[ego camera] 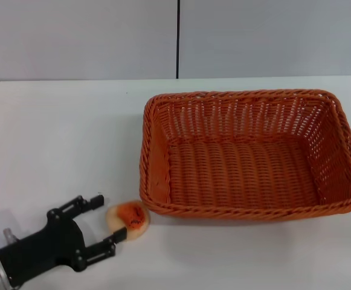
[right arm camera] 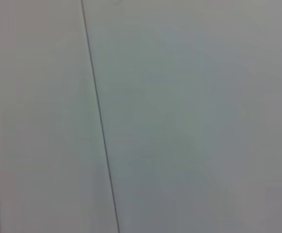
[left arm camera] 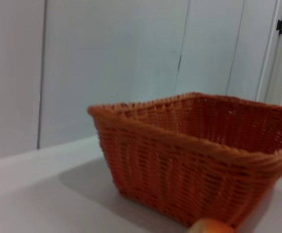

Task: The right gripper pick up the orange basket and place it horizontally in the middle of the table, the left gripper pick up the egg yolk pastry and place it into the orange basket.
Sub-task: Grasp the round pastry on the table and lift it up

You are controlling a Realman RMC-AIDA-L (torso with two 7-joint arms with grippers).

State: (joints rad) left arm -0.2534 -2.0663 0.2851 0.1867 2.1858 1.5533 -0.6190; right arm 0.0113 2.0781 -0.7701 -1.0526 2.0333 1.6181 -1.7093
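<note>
The orange basket (ego camera: 241, 211) sits empty on the white table (ego camera: 60, 139), its long side across my view, centre to right. Against its near-left corner lies the egg yolk pastry (ego camera: 128, 219), orange patch facing up. My left gripper (ego camera: 109, 217) is at the lower left, open, its fingertips on either side of the pastry's left edge; the nearer fingertip (ego camera: 119, 235) looks to be touching it. In the left wrist view the basket (left arm camera: 189, 160) fills the middle, with the pastry (left arm camera: 211, 227) peeking in at the edge. The right gripper is out of view.
Grey wall panels (ego camera: 175, 36) rise behind the table's far edge. The right wrist view holds only a wall panel (right arm camera: 179, 121) with a seam. Bare tabletop spreads to the left of the basket and along the front.
</note>
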